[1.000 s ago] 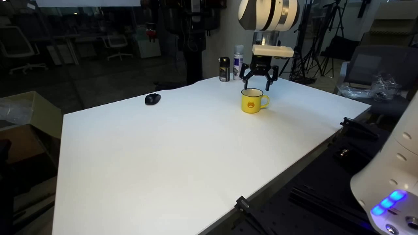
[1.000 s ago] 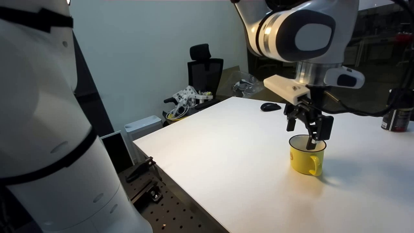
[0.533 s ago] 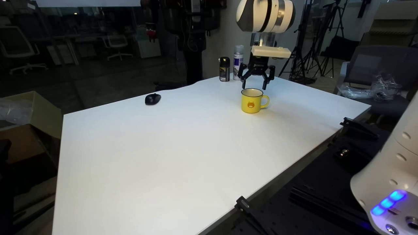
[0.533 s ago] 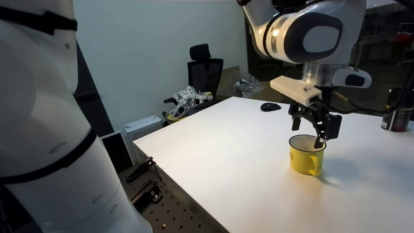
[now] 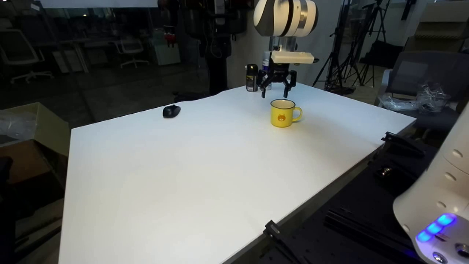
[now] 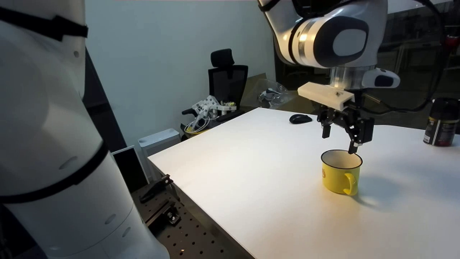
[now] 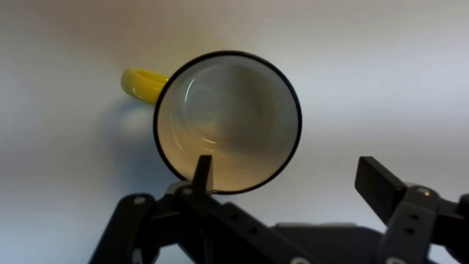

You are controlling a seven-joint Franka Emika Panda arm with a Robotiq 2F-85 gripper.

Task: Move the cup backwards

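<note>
My gripper (image 6: pixel 339 142), w/ jaws spread, hangs near the top of an upright ylw cup (image 6: pixel 337 180) on a wht tbl (image 6: pixel 233 172); blk mouse (image 6: pixel 300 118) & dark can (image 6: pixel 441 130) sit well away.

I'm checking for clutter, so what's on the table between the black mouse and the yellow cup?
Only bare white tabletop shows between the black mouse and the yellow cup, seen in an exterior view.

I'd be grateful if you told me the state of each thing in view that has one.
Cup: upright, looks empty, not gripped.
Tool: open, holding nothing.
Mouse: resting flat.
Black can: upright.
White can: upright, partly hidden behind the tool.
Box: open.
Base lights: lit blue.
</note>
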